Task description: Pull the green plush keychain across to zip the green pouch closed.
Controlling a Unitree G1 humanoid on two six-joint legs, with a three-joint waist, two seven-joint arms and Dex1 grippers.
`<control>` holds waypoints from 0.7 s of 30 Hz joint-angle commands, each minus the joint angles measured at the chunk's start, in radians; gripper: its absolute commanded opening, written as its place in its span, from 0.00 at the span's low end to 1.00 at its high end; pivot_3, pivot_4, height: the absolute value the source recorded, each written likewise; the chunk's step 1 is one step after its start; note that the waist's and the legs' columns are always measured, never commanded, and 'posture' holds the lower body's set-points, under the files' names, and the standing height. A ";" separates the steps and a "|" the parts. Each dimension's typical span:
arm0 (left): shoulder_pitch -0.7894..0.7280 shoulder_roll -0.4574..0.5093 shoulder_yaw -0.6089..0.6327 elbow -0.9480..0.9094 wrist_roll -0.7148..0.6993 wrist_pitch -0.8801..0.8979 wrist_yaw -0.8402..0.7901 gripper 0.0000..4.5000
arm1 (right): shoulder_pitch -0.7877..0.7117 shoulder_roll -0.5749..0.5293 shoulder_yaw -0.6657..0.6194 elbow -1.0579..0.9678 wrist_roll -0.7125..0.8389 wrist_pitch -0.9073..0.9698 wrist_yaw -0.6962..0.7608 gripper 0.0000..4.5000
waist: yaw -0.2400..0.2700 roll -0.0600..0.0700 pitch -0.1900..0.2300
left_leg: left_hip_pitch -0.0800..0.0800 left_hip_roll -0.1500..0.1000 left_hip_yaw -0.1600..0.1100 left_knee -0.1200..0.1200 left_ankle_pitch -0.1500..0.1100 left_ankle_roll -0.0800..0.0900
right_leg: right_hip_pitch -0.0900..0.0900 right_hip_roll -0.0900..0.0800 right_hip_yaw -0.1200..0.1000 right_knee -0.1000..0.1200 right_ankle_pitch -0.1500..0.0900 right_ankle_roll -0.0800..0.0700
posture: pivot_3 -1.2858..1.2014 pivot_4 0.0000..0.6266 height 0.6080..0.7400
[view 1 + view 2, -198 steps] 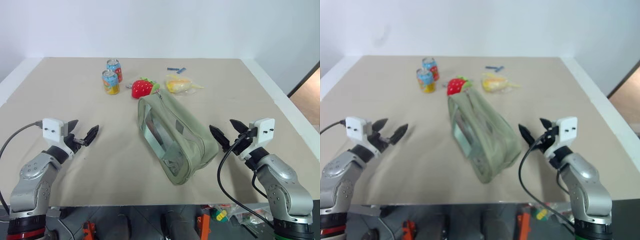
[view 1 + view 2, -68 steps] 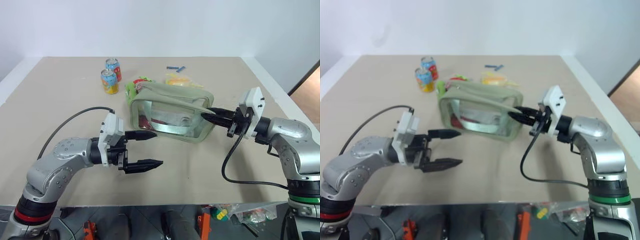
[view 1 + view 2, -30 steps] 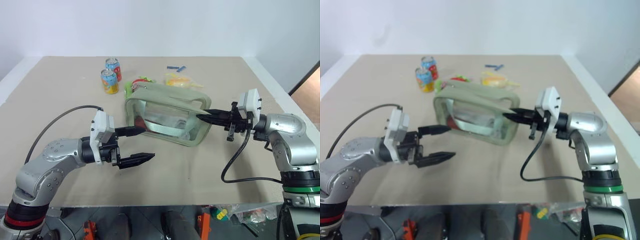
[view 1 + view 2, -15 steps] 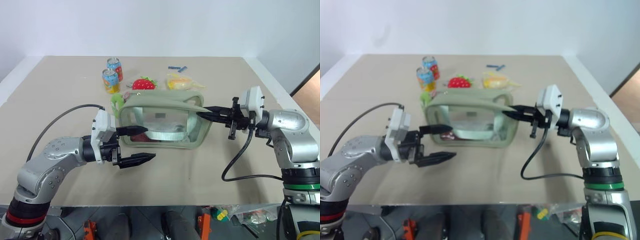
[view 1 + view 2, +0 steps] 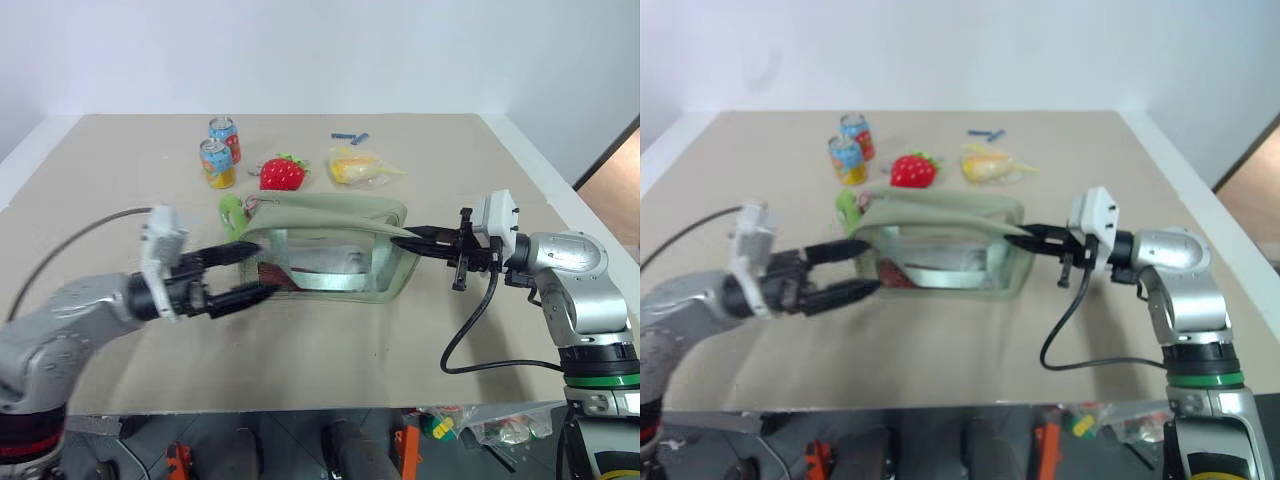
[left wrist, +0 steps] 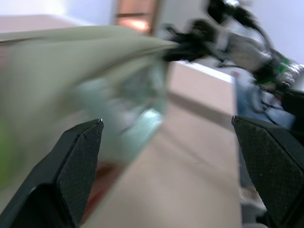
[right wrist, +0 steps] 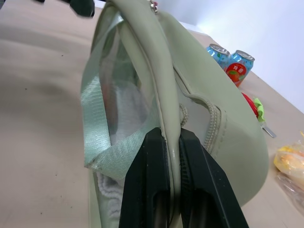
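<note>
On the tan table (image 5: pixel 120 180), the green pouch (image 5: pixel 330 215) lies crosswise, right jaws clamping its end, left apart.

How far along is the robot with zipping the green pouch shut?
Done: the right gripper is shut on the green pouch end seam, bracing it. In hand: the open left gripper sits near the green plush keychain, not gripping it. Left: grasp it and pull across.

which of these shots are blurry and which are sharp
Left wrist view: heavily smeared, the green pouch just a pale streak. Left eye view: the left gripper and its arm are motion-blurred, while the right gripper looks crisp. Right wrist view: sharp, its fingers clamped on the pouch's edge seam.
</note>
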 commanded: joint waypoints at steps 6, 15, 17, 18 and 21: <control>-0.051 0.037 0.078 0.268 0.178 -0.142 0.036 1.00 | -0.028 -0.008 0.004 -0.013 0.000 0.011 0.005 0.01 | 0.001 0.000 0.000 | 0.001 0.000 0.000 0.000 0.000 0.000 | 0.000 0.000 0.000 0.000 -0.001 -0.003 | 0.52 0.24 1.00; -0.277 -0.033 -0.065 0.543 0.310 -0.213 -0.065 1.00 | 0.000 -0.023 -0.007 -0.081 0.008 0.033 -0.020 0.01 | 0.000 -0.001 0.000 | 0.000 0.000 0.001 0.000 0.001 -0.001 | 0.000 0.000 0.000 0.000 0.002 0.001 | 0.52 0.24 1.00; -0.307 -0.049 -0.082 0.584 0.323 -0.216 -0.092 1.00 | 0.006 -0.026 -0.009 -0.092 0.006 0.035 -0.025 0.01 | 0.000 -0.001 0.000 | 0.000 0.000 0.001 -0.001 0.000 -0.001 | -0.001 0.000 0.000 0.000 0.002 0.001 | 0.52 0.24 1.00; -0.320 -0.054 -0.097 0.606 0.335 -0.219 -0.110 1.00 | 0.009 -0.028 -0.010 -0.096 0.006 0.037 -0.027 0.01 | 0.000 -0.001 0.000 | 0.000 0.000 0.001 -0.001 0.000 -0.001 | -0.001 0.000 0.000 0.000 0.002 0.000 | 0.52 0.24 1.00; -0.361 -0.073 -0.128 0.669 0.363 -0.233 -0.151 1.00 | 0.018 -0.035 -0.015 -0.111 0.011 0.044 -0.034 0.01 | 0.001 -0.001 0.000 | -0.001 0.000 0.000 -0.002 0.000 -0.001 | -0.001 0.001 0.000 0.000 0.002 0.000 | 0.52 0.24 1.00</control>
